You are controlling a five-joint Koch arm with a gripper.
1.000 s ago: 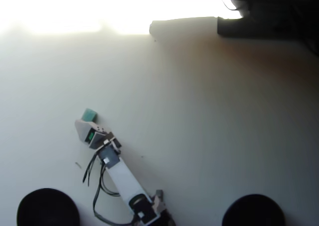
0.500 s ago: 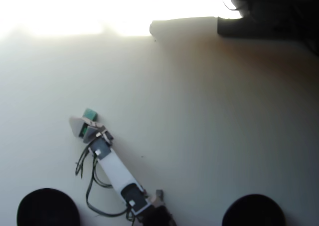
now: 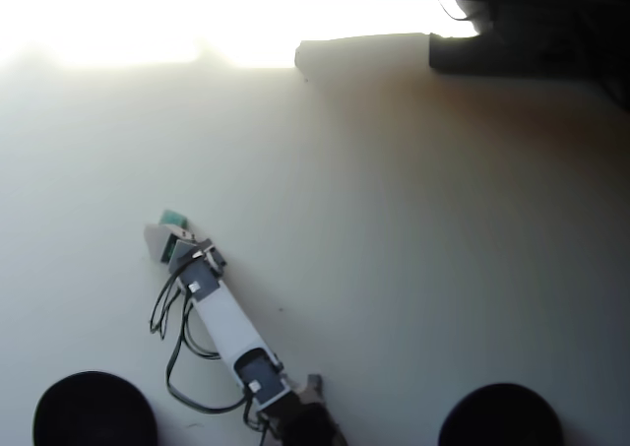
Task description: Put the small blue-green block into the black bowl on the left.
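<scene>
In the overhead view the small blue-green block point(image 3: 174, 218) lies on the white table at centre left. My gripper point(image 3: 169, 233) reaches up-left from the arm base at the bottom edge, and its tips touch or overlap the block's near side. The pale jaw sits at the block's lower left. The picture is too small and washed out to show whether the jaws are closed on the block. A black bowl point(image 3: 94, 412) stands at the bottom left, well below the gripper.
A second black bowl point(image 3: 500, 416) stands at the bottom right. The arm's white link point(image 3: 228, 328) and loose black cables point(image 3: 177, 367) lie between the gripper and the base. Dark equipment point(image 3: 512, 32) fills the top right. Strong glare whitens the top left.
</scene>
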